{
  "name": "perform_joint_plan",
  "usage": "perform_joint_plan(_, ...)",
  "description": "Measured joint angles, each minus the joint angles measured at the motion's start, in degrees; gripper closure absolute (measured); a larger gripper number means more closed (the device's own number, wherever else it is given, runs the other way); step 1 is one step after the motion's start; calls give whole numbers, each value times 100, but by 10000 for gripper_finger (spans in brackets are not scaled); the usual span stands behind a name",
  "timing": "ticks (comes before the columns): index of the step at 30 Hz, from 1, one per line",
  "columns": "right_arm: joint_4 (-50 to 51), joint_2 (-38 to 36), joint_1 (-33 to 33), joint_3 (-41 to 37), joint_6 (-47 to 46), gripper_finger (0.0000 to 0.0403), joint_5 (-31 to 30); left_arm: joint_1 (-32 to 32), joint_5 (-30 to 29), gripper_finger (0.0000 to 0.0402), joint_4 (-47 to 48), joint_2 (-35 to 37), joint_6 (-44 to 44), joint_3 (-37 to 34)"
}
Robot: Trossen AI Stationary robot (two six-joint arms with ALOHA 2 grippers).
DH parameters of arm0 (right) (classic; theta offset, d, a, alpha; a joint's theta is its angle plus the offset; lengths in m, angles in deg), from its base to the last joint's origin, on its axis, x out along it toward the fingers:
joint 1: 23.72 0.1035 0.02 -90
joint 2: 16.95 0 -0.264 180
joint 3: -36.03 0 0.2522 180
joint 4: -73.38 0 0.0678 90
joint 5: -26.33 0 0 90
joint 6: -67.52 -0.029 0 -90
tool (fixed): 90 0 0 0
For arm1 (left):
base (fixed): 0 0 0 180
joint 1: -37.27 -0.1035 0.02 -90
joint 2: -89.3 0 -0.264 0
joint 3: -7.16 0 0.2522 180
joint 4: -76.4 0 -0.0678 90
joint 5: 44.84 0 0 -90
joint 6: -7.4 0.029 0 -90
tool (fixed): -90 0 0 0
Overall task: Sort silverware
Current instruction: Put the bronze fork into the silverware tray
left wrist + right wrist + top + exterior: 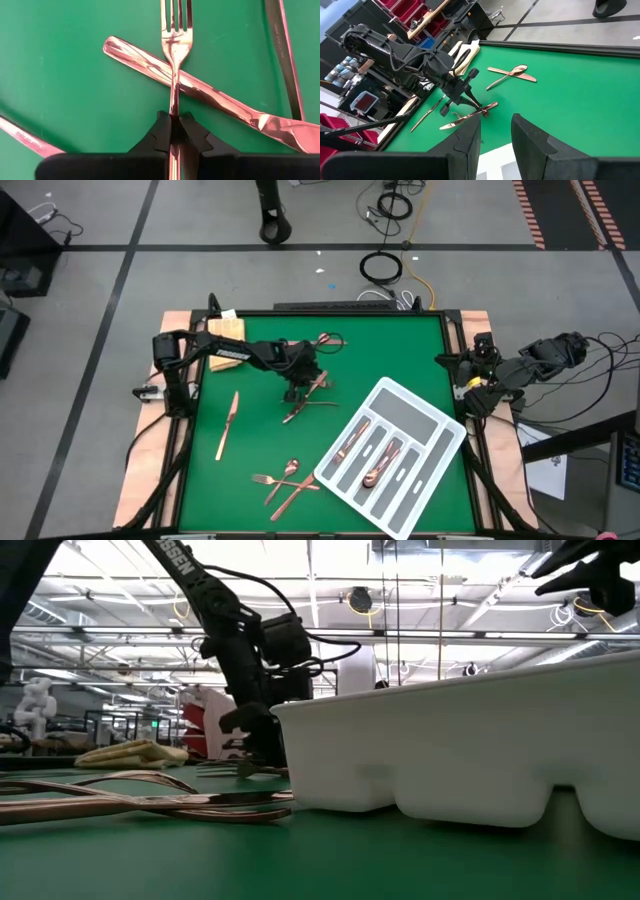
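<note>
A copper fork (175, 50) lies in a small heap of silverware (310, 395) at the middle of the green mat, its neck crossing over another copper piece (220, 97). My left gripper (173, 117) (296, 390) stands over the heap, pointing steeply down, shut on the fork. More silverware lies loose: a knife (228, 423) at the left, a few pieces (290, 480) near the front edge and two (328, 340) at the back. My right gripper (496, 132) (468, 388) waits open and raised by the table's right edge. My left gripper pinches the fork's handle (173, 102) between its two fingertips, a little below the neck. The fingers come from above, slanting down, and lie along the handle's line, one on each side. The fork's neck rests across the other copper piece, tines pointing away from the gripper.
The white divided tray (440, 442) lies slanted at the front right with several copper pieces in its compartments. A folded yellow cloth (225, 330) sits at the back left corner. A long copper piece (285, 50) lies close beside the held fork. Bare green mat (400, 350) shows at the back right.
</note>
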Motion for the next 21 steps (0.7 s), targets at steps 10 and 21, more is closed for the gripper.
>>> perform_joint_plan(10,-11,2,0,-2,64,305,19,213,-471,386,1662,289,258,1190)
perform_joint_plan(21,-37,0,0,-2,253,305,187,1177,-419,386,2194,566,4287,2494)
